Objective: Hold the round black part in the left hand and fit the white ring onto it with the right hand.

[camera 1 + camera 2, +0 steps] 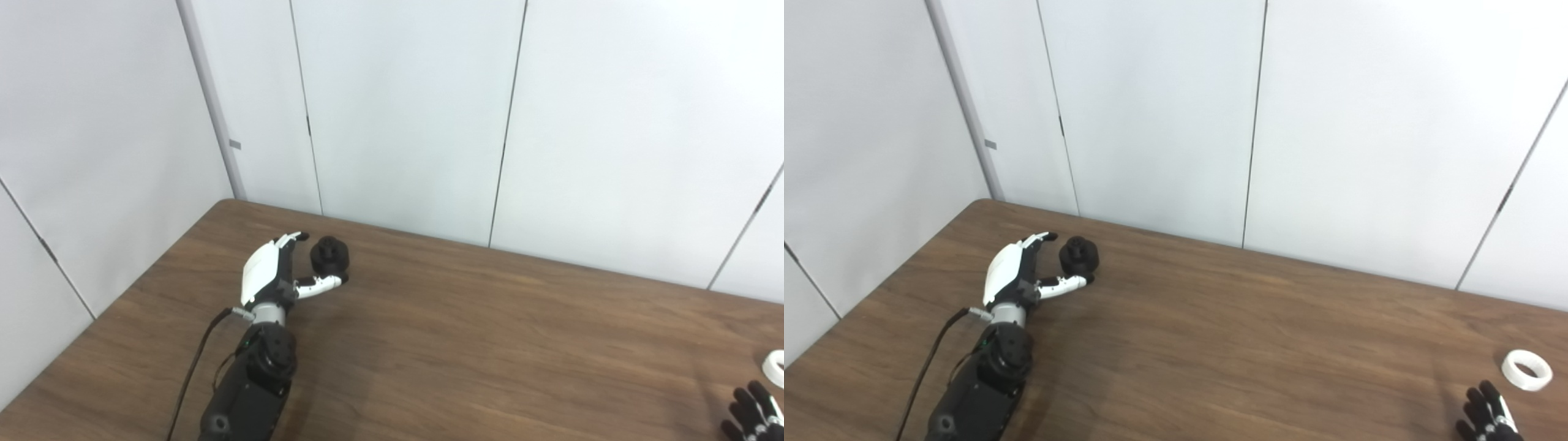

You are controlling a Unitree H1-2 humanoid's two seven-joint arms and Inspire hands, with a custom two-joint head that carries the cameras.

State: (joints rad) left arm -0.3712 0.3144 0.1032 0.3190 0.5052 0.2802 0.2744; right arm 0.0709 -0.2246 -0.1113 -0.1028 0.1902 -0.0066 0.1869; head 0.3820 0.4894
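The round black plastic part (1078, 257) sits on the brown wood-grain worktop (1225, 343) near its far left corner, cupped between the spread fingers and thumb of the left robot hand (1020, 272), which has not yet closed on it. A hasty squeeze could nudge the part out of reach. The white plastic ring (1526, 369) lies well apart at the right edge, just beyond the right robot hand (1488, 419), whose fingers look loosely apart and empty
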